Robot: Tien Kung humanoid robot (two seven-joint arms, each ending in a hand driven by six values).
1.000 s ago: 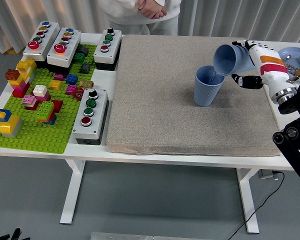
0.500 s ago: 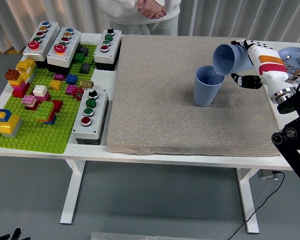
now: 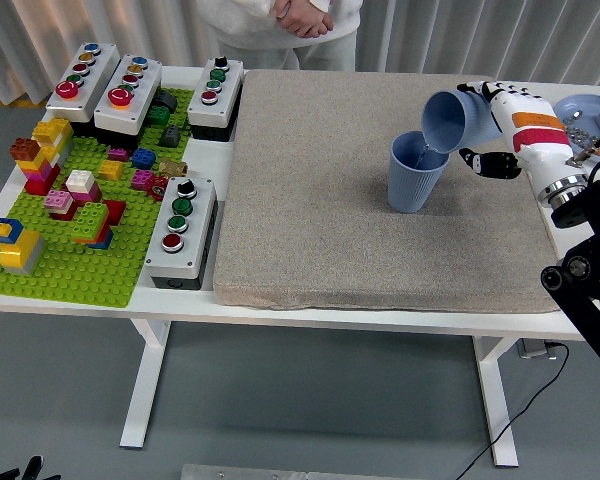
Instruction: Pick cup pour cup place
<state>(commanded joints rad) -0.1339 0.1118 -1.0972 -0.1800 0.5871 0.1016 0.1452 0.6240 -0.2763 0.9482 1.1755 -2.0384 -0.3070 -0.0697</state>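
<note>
My right hand [image 3: 508, 125] grips the tilted blue cup [image 3: 460, 118], fingers wrapped round it, mouth just above the upright blue cup [image 3: 416, 172] (on the grey mat [image 3: 310, 200], right of centre). Left arm barely visible.

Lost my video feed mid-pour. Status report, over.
Right hand shut on tilted cup, mouth over standing cup on the mat. Left hand barely in view. Person's hands clasped, clear of the pour.
</note>
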